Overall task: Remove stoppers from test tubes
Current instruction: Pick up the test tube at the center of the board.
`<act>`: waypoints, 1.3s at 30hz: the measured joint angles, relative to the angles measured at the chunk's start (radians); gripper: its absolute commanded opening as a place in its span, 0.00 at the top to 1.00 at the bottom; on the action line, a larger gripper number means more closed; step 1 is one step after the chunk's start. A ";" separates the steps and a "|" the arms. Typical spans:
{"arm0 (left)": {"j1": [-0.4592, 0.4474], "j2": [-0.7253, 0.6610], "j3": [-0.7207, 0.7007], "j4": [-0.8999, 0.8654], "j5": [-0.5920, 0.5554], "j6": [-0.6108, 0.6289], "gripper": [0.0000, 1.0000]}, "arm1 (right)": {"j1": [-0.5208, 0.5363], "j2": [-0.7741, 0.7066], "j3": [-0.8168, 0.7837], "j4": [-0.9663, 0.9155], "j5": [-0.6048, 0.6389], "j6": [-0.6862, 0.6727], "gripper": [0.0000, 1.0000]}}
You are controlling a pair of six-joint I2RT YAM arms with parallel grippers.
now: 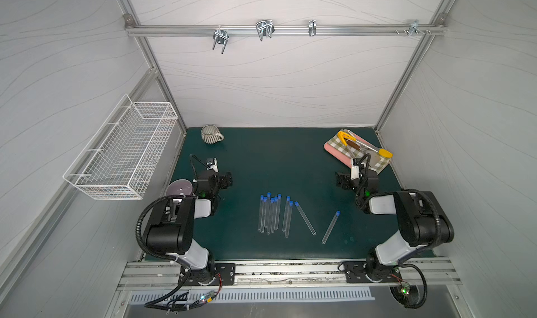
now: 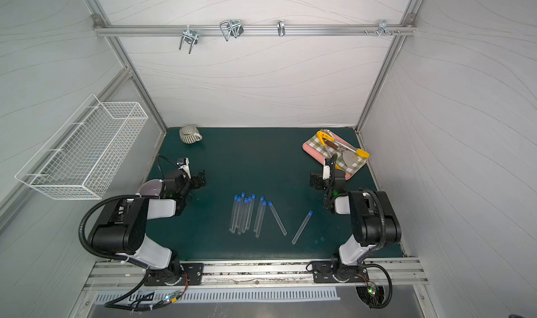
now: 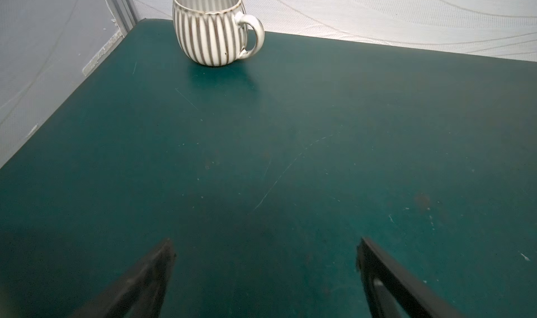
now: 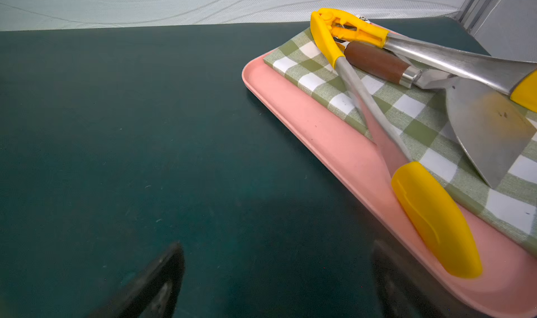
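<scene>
Bench, both top views: dark green mat; striped mug by the far left corner, pink tray by the far right corner.
Tubes, both top views: the test tubes lie flat on the mat near the middle of the front edge, between the two arms. There are nine or perhaps ten; the tight group is hard to count.
Long axis: most run front to back, nearly parallel and packed side by side. Two on the right lie apart and slanted, forming a V that opens toward the back edge.
Plugs: blue stoppers sit in the mouths, all at the ends nearer the back edge.
Arms, both top views: left gripper and right gripper sit toward the side edges, well apart from the tubes.
Left wrist view: left gripper spread wide over bare mat, holding nothing; mug upright.
Right wrist view: right gripper spread wide, holding nothing. The tray is just beside it and carries a checked cloth, yellow tongs and a spatula.
</scene>
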 measured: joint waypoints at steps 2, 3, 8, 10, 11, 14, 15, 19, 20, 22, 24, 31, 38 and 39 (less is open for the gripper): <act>0.000 0.000 0.000 0.000 0.000 0.000 0.00 | 0.000 0.000 0.000 0.000 0.000 0.000 0.01; 0.000 0.000 0.000 0.000 0.000 0.000 0.00 | 0.000 0.000 0.000 0.000 0.000 0.000 0.01; 0.000 0.000 0.000 0.000 0.000 0.000 0.00 | 0.000 0.000 0.000 0.000 0.000 0.000 0.01; 0.000 0.000 0.000 0.000 0.000 0.000 0.00 | 0.000 0.000 0.000 0.000 0.000 0.000 0.01; 0.000 0.000 0.000 0.000 0.000 0.000 0.00 | 0.000 0.000 0.000 0.000 0.000 0.000 0.01; 0.000 0.000 0.000 0.000 0.000 0.000 0.00 | 0.000 0.000 0.000 0.000 0.000 0.000 0.01; 0.000 0.000 0.000 0.000 0.000 0.000 0.00 | 0.000 0.000 0.000 0.000 0.000 0.000 0.01; 0.000 0.000 0.000 0.000 0.000 0.000 0.00 | 0.000 0.000 0.000 0.000 0.000 0.000 0.01; 0.000 0.000 0.000 0.000 0.000 0.000 0.00 | 0.000 0.000 0.000 0.000 0.000 0.000 0.01; 0.000 0.000 0.000 0.000 0.000 0.000 0.00 | 0.000 0.000 0.000 0.000 0.000 0.000 0.01; 0.000 0.000 0.000 0.000 0.000 0.000 0.00 | 0.000 0.000 0.000 0.000 0.000 0.000 0.01; 0.000 -0.001 0.000 -0.001 -0.016 -0.003 0.00 | 0.000 0.000 0.000 0.000 0.001 0.000 0.01; -0.022 -0.137 0.069 -0.239 -0.167 -0.031 0.00 | 0.023 -0.151 0.071 -0.190 0.088 0.009 0.01; -0.032 -0.174 0.090 -0.285 -0.191 -0.035 0.00 | 0.041 -0.182 0.095 -0.224 0.106 0.009 0.01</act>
